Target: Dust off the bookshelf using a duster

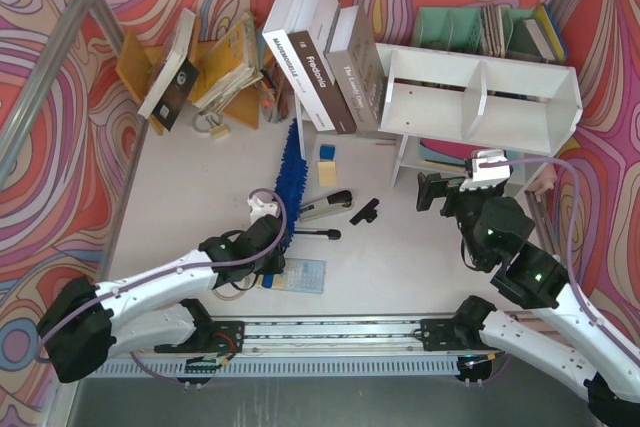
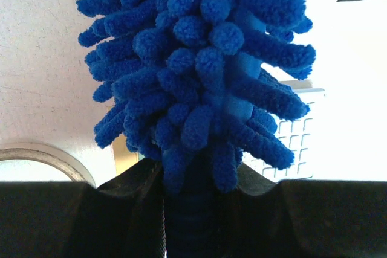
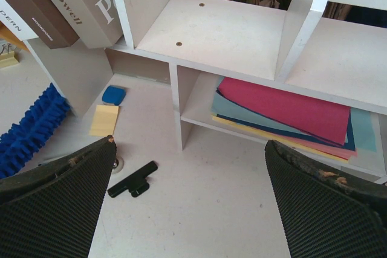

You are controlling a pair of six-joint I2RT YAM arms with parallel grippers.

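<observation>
The bright-blue fluffy duster point(image 1: 292, 169) lies lengthwise on the table, left of the white bookshelf point(image 1: 480, 97). My left gripper point(image 1: 271, 234) is shut on the handle just below the fluffy head. In the left wrist view the duster point(image 2: 199, 58) fills the frame, rising from between the left gripper point(image 2: 188, 176) jaws. My right gripper point(image 1: 432, 192) hovers open and holds nothing, high in front of the shelf. The right wrist view shows the bookshelf point(image 3: 230, 34) with two bare upper cubbies, the right gripper point(image 3: 190, 149) wide open, and the duster point(image 3: 30, 128) at far left.
Big books point(image 1: 325, 52) lean on the shelf's left side. A teal organiser point(image 1: 480, 29) stands behind it and an orange rack point(image 1: 200, 67) at back left. A stapler point(image 1: 325, 209), black clip point(image 3: 133, 179) and yellow sticky notes point(image 3: 104, 120) lie near the duster. Coloured sheets point(image 3: 284, 110) fill the lower tier.
</observation>
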